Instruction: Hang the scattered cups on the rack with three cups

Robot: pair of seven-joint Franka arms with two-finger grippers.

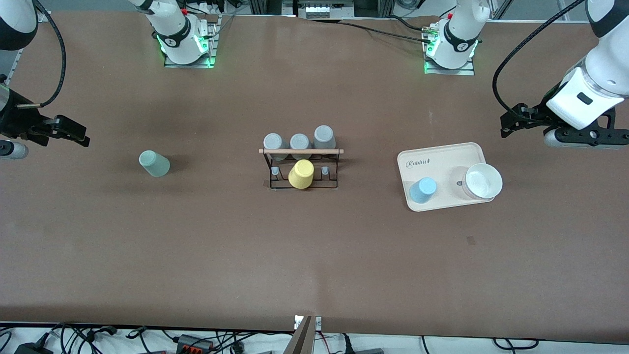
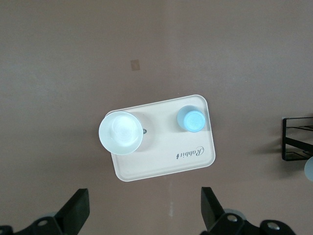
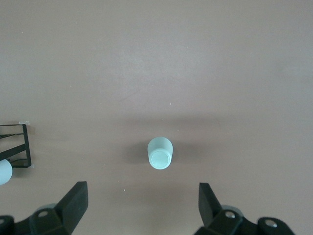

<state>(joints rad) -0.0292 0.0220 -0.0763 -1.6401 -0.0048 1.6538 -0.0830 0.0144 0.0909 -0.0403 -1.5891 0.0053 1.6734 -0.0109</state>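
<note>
The black wire rack (image 1: 300,169) with its wooden top rod stands mid-table; its edge shows in both wrist views (image 2: 296,142) (image 3: 17,147). A pale sage-green cup (image 1: 154,163) (image 3: 160,153) stands alone on the table toward the right arm's end. On a cream tray (image 1: 442,157) (image 2: 161,164) toward the left arm's end stands a light blue cup (image 1: 423,190) (image 2: 191,119). My left gripper (image 1: 508,125) (image 2: 145,210) hangs open and empty over the table beside the tray. My right gripper (image 1: 81,135) (image 3: 142,205) hangs open and empty over the table beside the green cup.
Three grey cups (image 1: 300,140) sit along the rack's farther row and a yellow cup (image 1: 301,174) on its nearer row. A wide white bowl-like cup (image 1: 483,181) (image 2: 121,132) shares the tray with the blue cup.
</note>
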